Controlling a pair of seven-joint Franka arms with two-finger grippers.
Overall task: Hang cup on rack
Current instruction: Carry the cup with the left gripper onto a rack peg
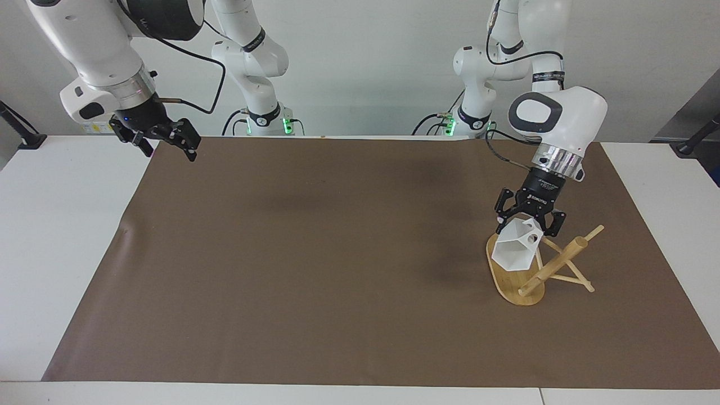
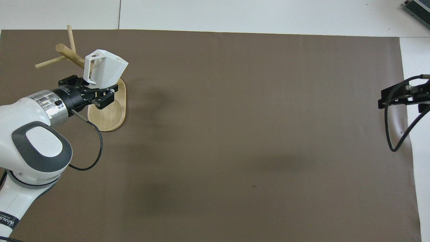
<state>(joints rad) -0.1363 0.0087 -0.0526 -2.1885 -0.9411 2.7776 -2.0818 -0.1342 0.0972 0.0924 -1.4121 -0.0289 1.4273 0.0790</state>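
White and faceted, the cup (image 1: 514, 252) hangs in my left gripper (image 1: 529, 220), which is clamped on its base end, fingers still wide apart around it. I hold it tilted, its hexagonal mouth turned down and away from me, the handle tab with its round hole facing the post. It sits over the rack (image 1: 537, 264), above the nearer part of the oval base, at the left arm's end of the mat (image 1: 315, 253). In the overhead view the cup (image 2: 104, 68) lies just beside the thick post, and part of the post shows through the handle frame; I cannot tell whether the tab touches a peg. The rack (image 2: 107, 116) stands on the mat with its post leaning away from me, thin pegs crossing near the top.

From above, my left gripper (image 2: 88, 93) is over the base plate, wrist coming in from my own corner of the table.

My right gripper (image 1: 163, 138) waits in the air over the mat's edge at the right arm's end, close to my side of the table, holding nothing, its fingers spread wide. In the overhead view only part of it (image 2: 401, 97) shows at the frame's border, cable (image 2: 391, 134) looping beneath it.
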